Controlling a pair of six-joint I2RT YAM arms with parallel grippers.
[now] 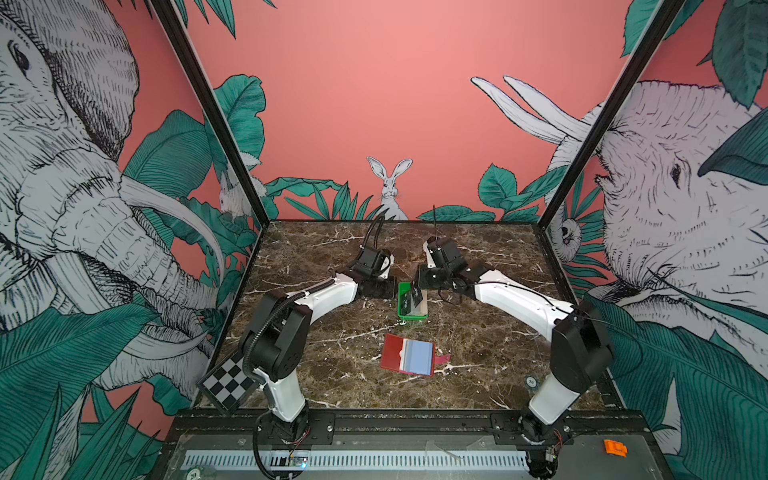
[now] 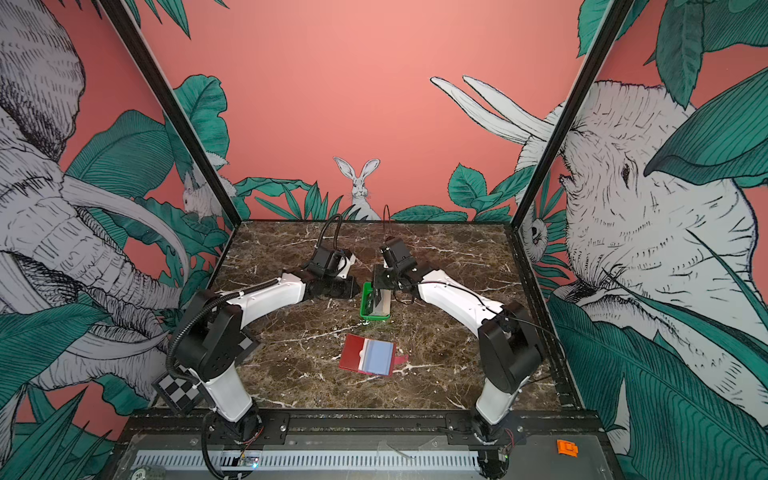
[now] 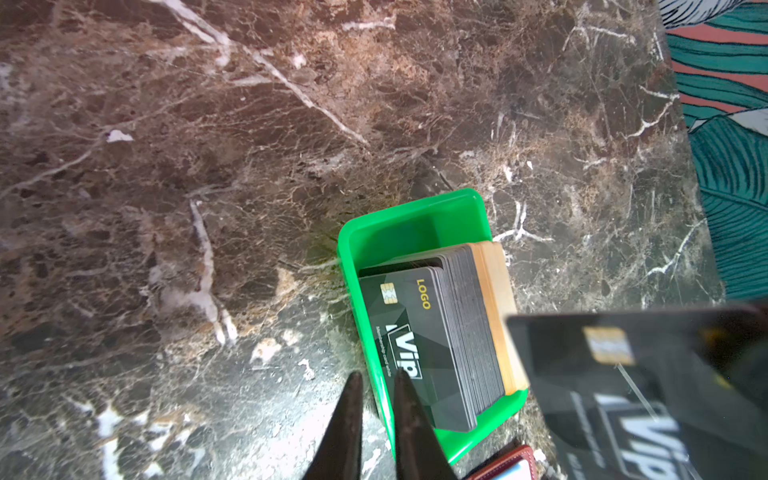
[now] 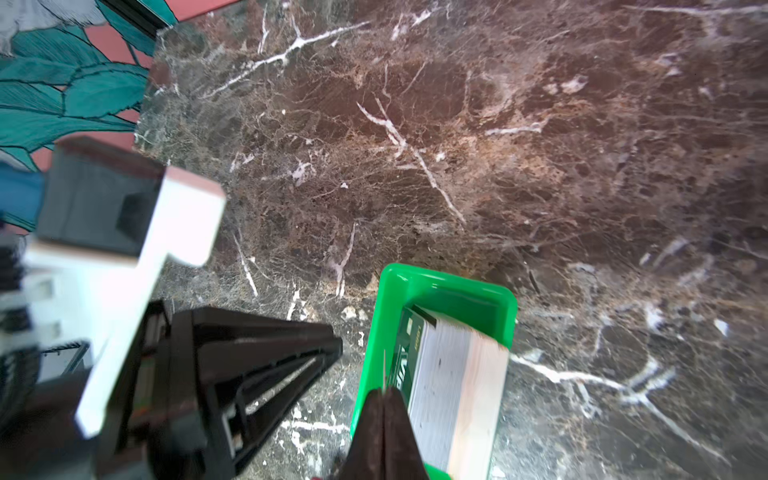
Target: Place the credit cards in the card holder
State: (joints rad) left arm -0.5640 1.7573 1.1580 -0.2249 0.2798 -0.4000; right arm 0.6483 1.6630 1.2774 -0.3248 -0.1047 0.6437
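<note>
The red card holder point(image 1: 407, 355) lies open and flat on the marble table point(image 1: 332, 374) between the two arms, nearest their bases, with its pale blue and grey pockets facing up and its snap tab out to one side. Just beyond it, not touching, sits a green tray point(image 3: 411, 208) packed with cards point(image 3: 436, 345) standing on edge, dark ones with a pale batch at one end. The left gripper point(image 3: 377, 374), nearly closed, hovers empty by the tray's side wall, without touching it. Over the tray, the right gripper point(image 4: 384, 392) has its jaws pressed together on a single black "VIP" card point(image 3: 623, 395), held clear above the stack.
</note>
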